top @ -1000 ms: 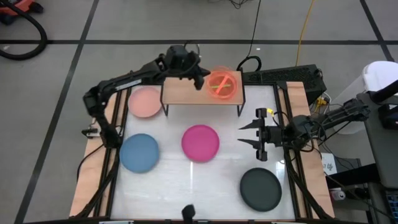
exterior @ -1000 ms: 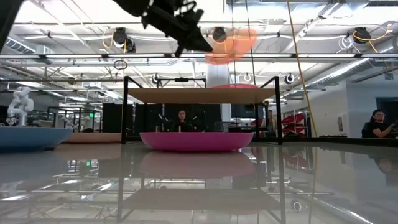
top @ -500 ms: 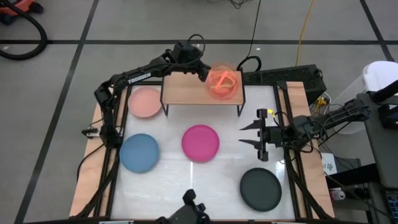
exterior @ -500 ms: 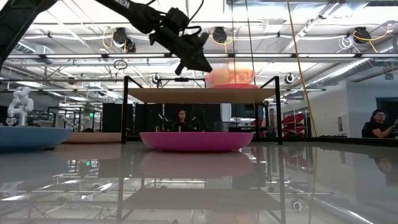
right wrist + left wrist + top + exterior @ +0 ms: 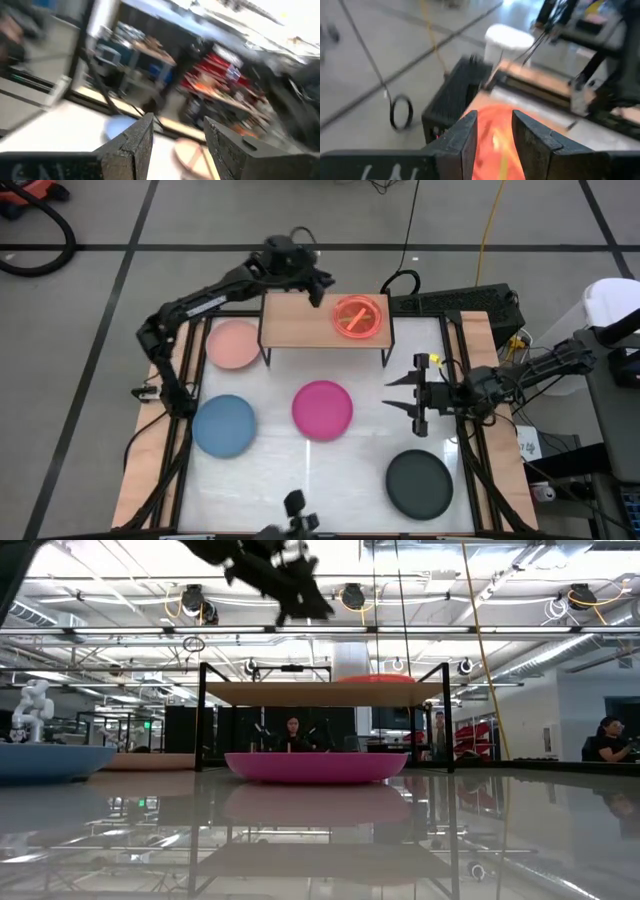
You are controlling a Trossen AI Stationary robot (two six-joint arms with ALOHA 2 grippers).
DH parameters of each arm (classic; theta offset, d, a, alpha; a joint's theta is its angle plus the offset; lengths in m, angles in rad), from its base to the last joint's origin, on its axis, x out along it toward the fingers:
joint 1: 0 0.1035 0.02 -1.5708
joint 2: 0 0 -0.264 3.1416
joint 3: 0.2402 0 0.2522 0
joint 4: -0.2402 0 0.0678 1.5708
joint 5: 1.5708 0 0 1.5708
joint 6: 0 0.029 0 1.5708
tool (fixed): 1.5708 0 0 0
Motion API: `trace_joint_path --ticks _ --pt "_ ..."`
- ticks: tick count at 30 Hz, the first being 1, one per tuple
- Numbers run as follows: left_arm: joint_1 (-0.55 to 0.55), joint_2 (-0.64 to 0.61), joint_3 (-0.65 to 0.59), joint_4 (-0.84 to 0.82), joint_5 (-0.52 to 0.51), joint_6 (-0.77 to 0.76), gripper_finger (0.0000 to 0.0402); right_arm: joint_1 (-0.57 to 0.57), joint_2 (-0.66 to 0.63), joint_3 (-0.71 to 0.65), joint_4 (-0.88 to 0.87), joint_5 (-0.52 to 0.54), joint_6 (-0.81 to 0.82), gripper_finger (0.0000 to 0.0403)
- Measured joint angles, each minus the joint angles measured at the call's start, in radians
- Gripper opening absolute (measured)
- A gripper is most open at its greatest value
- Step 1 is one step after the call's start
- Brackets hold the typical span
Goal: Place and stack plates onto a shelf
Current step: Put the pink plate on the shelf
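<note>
A translucent orange plate (image 5: 358,316) lies flat on the right half of the light-wood shelf (image 5: 300,328); it (image 5: 378,678) rests on another plate on the board (image 5: 300,692). My left gripper (image 5: 318,288) hovers open above the shelf's far edge, left of that plate and clear of it. In the left wrist view the plate (image 5: 495,150) shows beyond its parted fingers (image 5: 462,140). My right gripper (image 5: 398,393) waits open at the table's right, level, pointing left. On the table lie salmon-pink (image 5: 235,344), blue (image 5: 223,425), magenta (image 5: 322,409) and black (image 5: 420,483) plates.
The shelf stands on thin black legs (image 5: 201,720) at the table's far edge, and its left half is bare wood. Wooden side rails (image 5: 140,480) border the white table. A black box and cables (image 5: 450,302) sit behind the shelf. People sit in the room beyond (image 5: 292,735).
My left gripper carried the tilted orange plate down onto the shelf's right half and let go. It then rose and drew back toward the far left. The plate now lies flat on another plate on the board.
</note>
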Motion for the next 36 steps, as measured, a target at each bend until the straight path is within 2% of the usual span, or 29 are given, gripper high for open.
trace_joint_path --ticks 3,5,8,12,16,19,22,28,32,36 --pt "-0.010 -0.100 0.000 -0.017 0.037 0.030 0.0126 0.000 0.001 0.000 -0.055 0.117 0.030 0.0155" --pt "-0.033 -0.170 0.000 -0.039 0.043 0.059 0.0126 0.000 0.001 0.000 -0.090 0.145 0.063 0.0155" --pt "-0.081 -0.270 0.000 -0.096 0.036 0.110 0.0126 0.000 0.018 0.000 -0.115 0.103 0.091 0.0155" --pt "-0.144 -0.386 -0.012 -0.186 -0.043 0.122 0.0126 0.000 0.077 0.000 -0.068 0.061 0.091 0.0155" --pt "-0.200 -0.522 -0.111 -0.145 -0.110 0.122 0.0126 0.000 0.146 0.000 -0.020 0.062 0.064 0.0155" --pt "-0.234 -0.627 -0.240 -0.091 -0.137 0.099 0.0126 -0.001 0.201 0.008 0.018 0.062 0.043 0.0155" --pt "-0.270 -0.731 -0.420 0.000 -0.149 0.055 0.0126 -0.007 0.262 0.043 0.004 0.062 0.040 0.0155" --pt "-0.353 -0.908 -0.808 0.301 -0.149 -0.051 0.0126 -0.030 0.403 0.144 -0.109 0.061 0.093 0.0155" --pt "-0.412 -0.962 -1.036 0.550 -0.153 -0.094 0.0126 -0.054 0.506 0.164 -0.201 0.017 0.157 0.0155" --pt "-0.450 -0.967 -1.190 0.739 -0.203 -0.124 0.0126 -0.062 0.612 0.164 -0.228 -0.030 0.177 0.0155"
